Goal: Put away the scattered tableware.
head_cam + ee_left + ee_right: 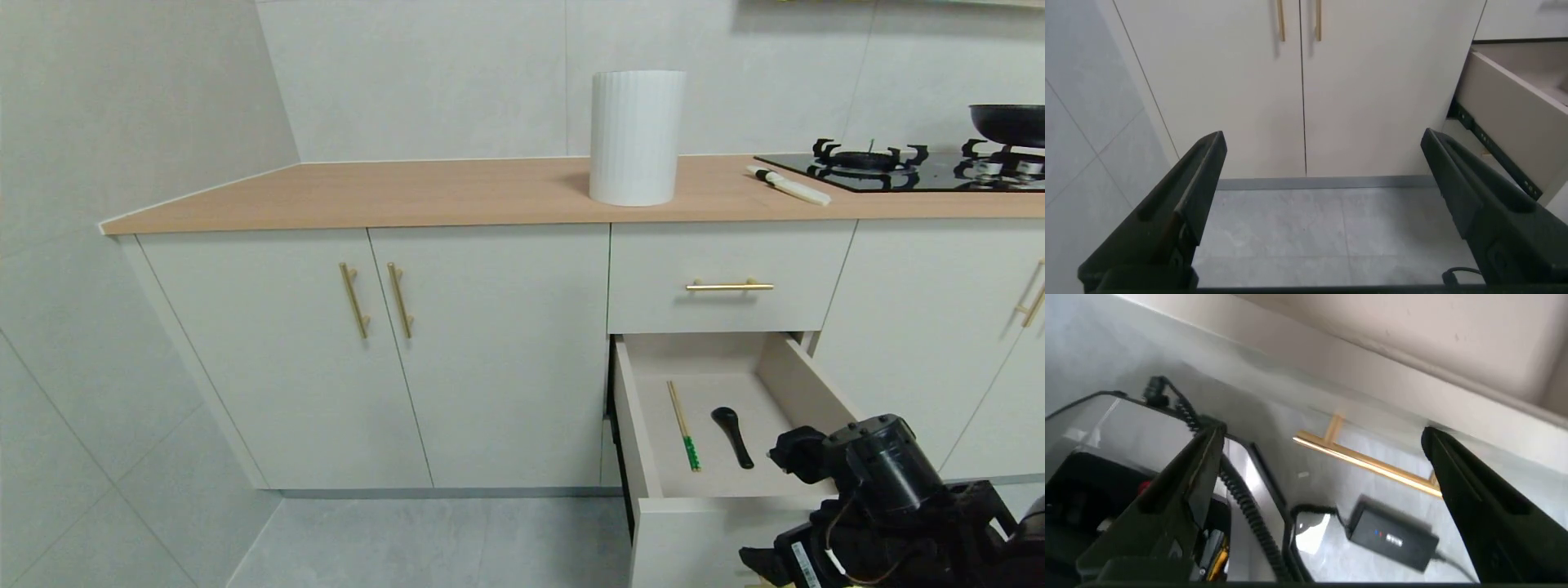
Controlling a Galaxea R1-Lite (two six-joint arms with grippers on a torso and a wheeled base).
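While the lower drawer [635, 425] stands pulled out beneath a closed upper drawer [729, 253], its contents are as follows.

- Chopsticks [684, 426]: one wooden pair with green tips, lying lengthwise on the drawer floor toward its left side.
- Black spoon [732, 437]: lying just beside the chopsticks on their right, apart from them, bowl toward the back.

On the wooden countertop [408, 192]:
- Pale utensil [788, 185]: cream handle with a dark band near the far end. It lies flat between the white canister and the hob; its kind cannot be told.
- White ribbed canister [636, 137]: upright, directly above the drawers.
- Black gas hob [898, 167]: at the right end, with a black pan [1008, 122] on its far burner.

Cabinet fronts: two doors [367, 359] left of the drawers, with brass bar handles.

Arms:
- Right arm [886, 490]: low at the open drawer's near right corner, covering that corner and part of the front panel.
- Right gripper [1321, 439]: fingers spread wide, holding nothing. A brass bar handle [1368, 461] lies beyond the gap between them.
- Left gripper [1321, 139]: fingers spread wide, holding nothing, low before the cabinet doors and over the grey floor tiles [1315, 237]. The open drawer's side wall juts out just beside it.
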